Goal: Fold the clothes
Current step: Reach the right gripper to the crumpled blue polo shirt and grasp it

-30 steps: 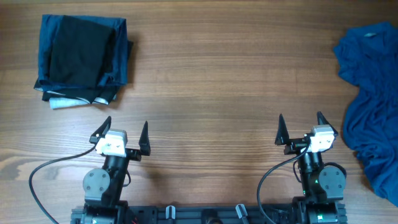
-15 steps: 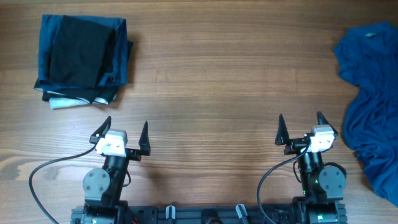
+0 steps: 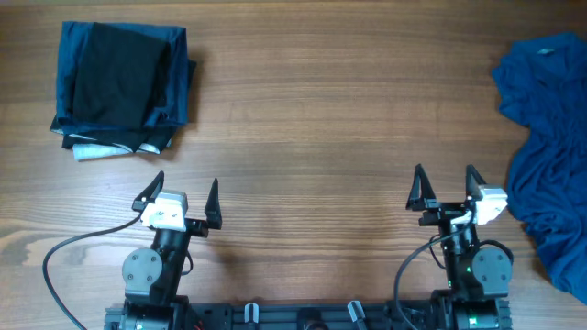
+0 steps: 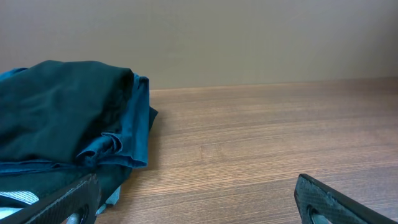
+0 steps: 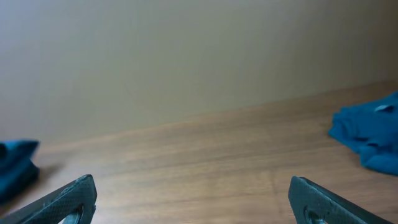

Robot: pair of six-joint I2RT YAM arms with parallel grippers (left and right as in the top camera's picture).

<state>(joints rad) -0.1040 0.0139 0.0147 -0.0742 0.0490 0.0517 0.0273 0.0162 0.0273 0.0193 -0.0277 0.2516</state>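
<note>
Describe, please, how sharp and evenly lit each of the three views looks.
Overhead: even, soft light, the table grain crisp, no glare. Left wrist: the folded dark garments fairly sharp, the near fingertips blurred. Right wrist: softer throughout, the blue shirt hazy at the right edge.

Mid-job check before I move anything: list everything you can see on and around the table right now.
polo shirt: one, mid-blue, crumpled in a heap at the table's right edge, partly out of frame
folded stack: one pile of dark navy and black garments with a white edge showing at the bottom, far left corner
table: one, brown wood grain, under everything
cables: two, black, one looping beside each arm's base
left gripper: one, black fingers on a white body, near left, open, holding nothing
right gripper: one, same build, near right beside the shirt, open, holding nothing
</note>
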